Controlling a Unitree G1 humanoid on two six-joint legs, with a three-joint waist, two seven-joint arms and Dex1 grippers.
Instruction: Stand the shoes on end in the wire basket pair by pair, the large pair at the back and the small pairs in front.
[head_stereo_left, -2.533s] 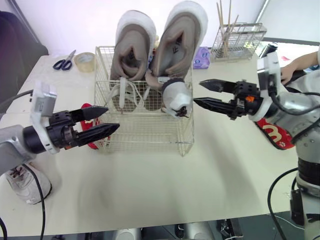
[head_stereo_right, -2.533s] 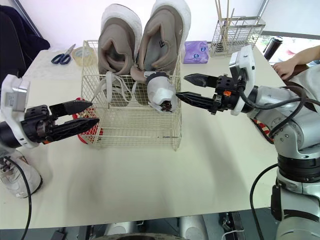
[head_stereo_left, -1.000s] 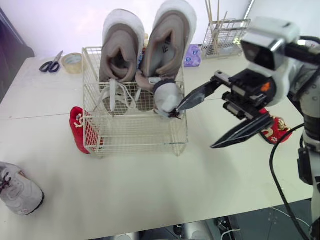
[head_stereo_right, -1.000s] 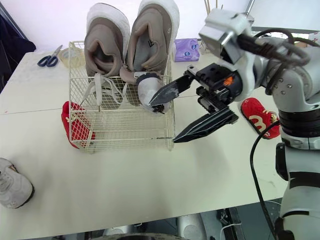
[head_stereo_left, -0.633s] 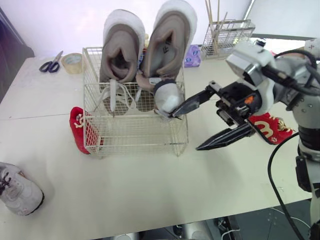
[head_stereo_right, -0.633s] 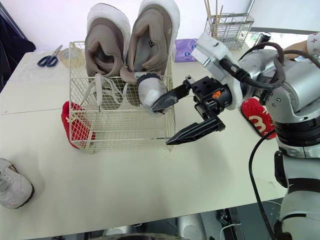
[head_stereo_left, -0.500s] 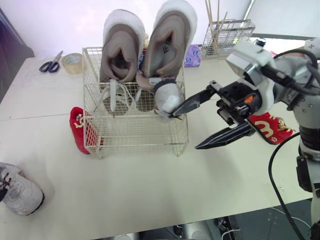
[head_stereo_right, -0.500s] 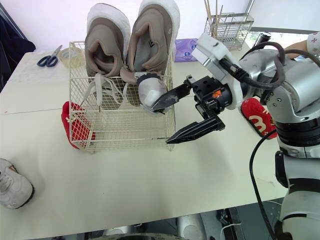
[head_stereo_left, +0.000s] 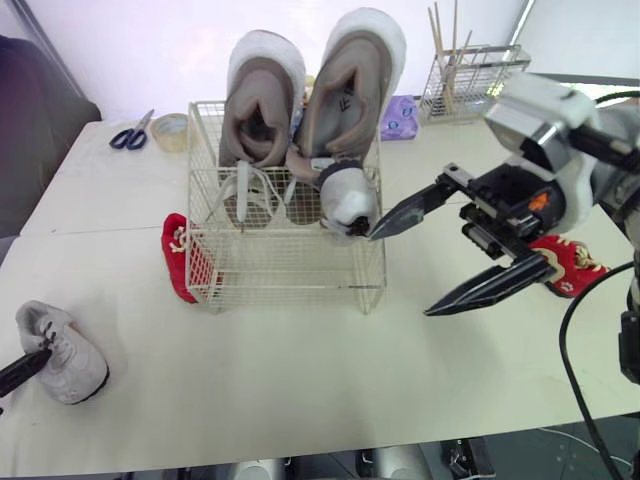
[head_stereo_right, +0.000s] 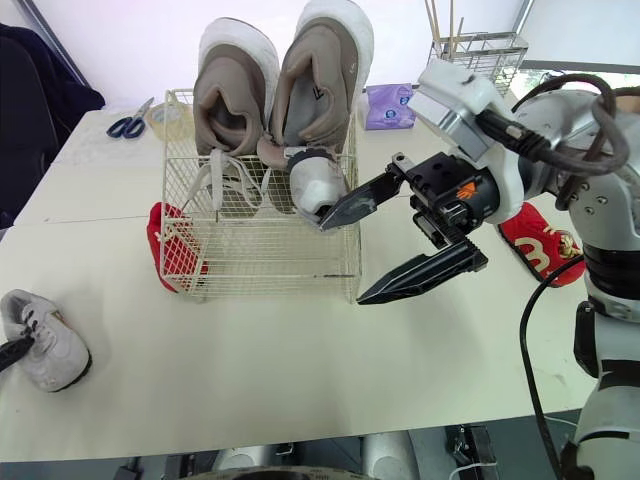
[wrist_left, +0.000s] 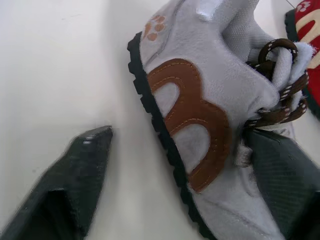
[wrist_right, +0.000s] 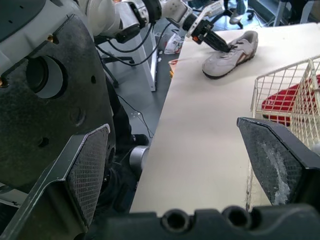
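Observation:
A wire basket (head_stereo_left: 285, 270) stands mid-table. The large tan pair (head_stereo_left: 262, 95) stands on end at its back. One small grey shoe (head_stereo_left: 345, 200) stands in the front right of the basket. Its mate, a grey shoe (head_stereo_left: 65, 350) with a brown mark, lies near the table's left front. My left gripper (wrist_left: 180, 137) is open astride that shoe, one finger by the sole, the other at the laces. My right gripper (head_stereo_left: 400, 273) hangs open by the basket's right front corner. One red shoe (head_stereo_left: 178, 255) leans outside the basket's left wall. Another red shoe (head_stereo_left: 565, 265) lies at the right.
Scissors (head_stereo_left: 130, 133) and a tape roll (head_stereo_left: 172, 127) lie at the back left. A purple packet (head_stereo_left: 402, 115) and a wire rack (head_stereo_left: 470, 80) holding sticks stand at the back right. The table's front edge runs close to the grey shoe.
The camera has shifted. My left gripper has left the basket's left side and now straddles the grey shoe at the front left. My right gripper has opened wider and moved toward the table's front.

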